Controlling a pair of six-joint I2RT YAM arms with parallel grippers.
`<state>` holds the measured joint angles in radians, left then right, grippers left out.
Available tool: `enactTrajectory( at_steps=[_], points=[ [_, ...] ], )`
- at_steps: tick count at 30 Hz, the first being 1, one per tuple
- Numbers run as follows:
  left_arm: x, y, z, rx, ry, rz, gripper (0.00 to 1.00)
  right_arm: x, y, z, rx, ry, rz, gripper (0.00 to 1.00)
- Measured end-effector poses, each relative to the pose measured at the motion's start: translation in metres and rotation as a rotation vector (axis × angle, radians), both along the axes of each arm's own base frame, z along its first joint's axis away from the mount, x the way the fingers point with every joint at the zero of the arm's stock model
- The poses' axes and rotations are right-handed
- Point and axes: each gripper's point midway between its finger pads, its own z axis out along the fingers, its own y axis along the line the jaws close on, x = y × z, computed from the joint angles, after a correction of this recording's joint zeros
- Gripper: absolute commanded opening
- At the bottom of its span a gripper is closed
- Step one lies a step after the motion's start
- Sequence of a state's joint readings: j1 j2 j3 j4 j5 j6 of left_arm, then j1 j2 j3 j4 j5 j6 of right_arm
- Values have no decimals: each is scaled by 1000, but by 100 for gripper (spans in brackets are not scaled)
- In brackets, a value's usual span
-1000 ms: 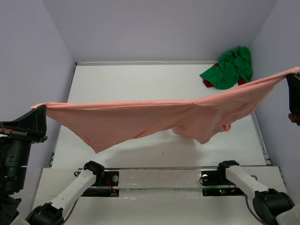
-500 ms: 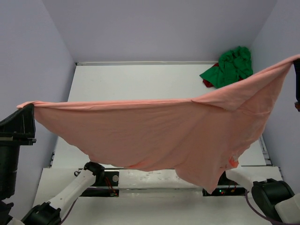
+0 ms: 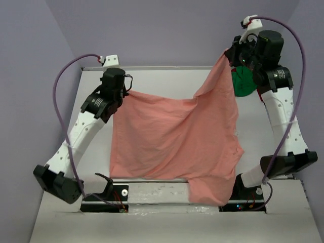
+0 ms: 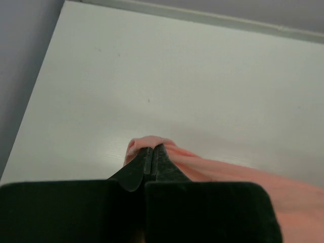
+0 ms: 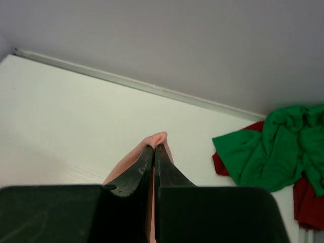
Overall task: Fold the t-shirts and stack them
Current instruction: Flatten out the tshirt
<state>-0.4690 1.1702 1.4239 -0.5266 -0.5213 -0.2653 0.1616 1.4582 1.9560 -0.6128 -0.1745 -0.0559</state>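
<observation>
The salmon pink t-shirt (image 3: 172,142) is held spread out across the middle of the frame, above the white table (image 3: 152,81). One upper corner is pinched in the closed left gripper (image 4: 153,150) at upper left, and the other is clamped in the closed right gripper (image 5: 153,148) at upper right. The green t-shirt (image 5: 273,147) is seen crumpled in the table's upper right corner, touching a red cloth (image 5: 304,195).

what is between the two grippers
The pink shirt hangs spread between the left gripper and the right gripper, each shut on a bit of it; the top view shows this.
</observation>
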Motion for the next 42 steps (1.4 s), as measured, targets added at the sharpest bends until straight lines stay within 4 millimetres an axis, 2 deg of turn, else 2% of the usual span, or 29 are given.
enactTrajectory(
  at_steps=[2,5,9,11,14,16,19,22,25,28,34,37,42],
  points=[
    [24,-6,-38,32,100,0,0,20,1,-34,-21,78,-8,0],
    [49,15,-68,24,175,49,0,35,2,-56,-42,120,-14,0],
    [67,55,-79,22,198,171,0,59,1,-67,-71,103,-28,0],
    [78,62,-79,29,202,205,0,73,2,-74,-84,103,-33,0],
    [105,63,-78,35,203,241,0,98,5,-100,-102,138,-29,0],
    [120,61,-91,38,226,250,0,115,8,-127,-116,187,-26,0],
    [131,57,-118,40,276,250,0,132,11,-169,-135,263,-20,0],
    [143,54,-140,45,317,253,0,145,11,-194,-142,308,-12,0],
    [160,52,-152,51,330,260,0,158,13,-204,-141,315,0,0],
    [172,53,-161,58,336,273,0,170,13,-205,-133,306,10,0],
    [194,66,-164,41,319,311,0,203,8,-203,-114,263,11,0],
    [210,80,-161,28,301,342,0,219,2,-216,-110,270,4,0],
    [236,97,-155,6,272,379,0,233,-7,-239,-96,301,-3,0]
  ],
)
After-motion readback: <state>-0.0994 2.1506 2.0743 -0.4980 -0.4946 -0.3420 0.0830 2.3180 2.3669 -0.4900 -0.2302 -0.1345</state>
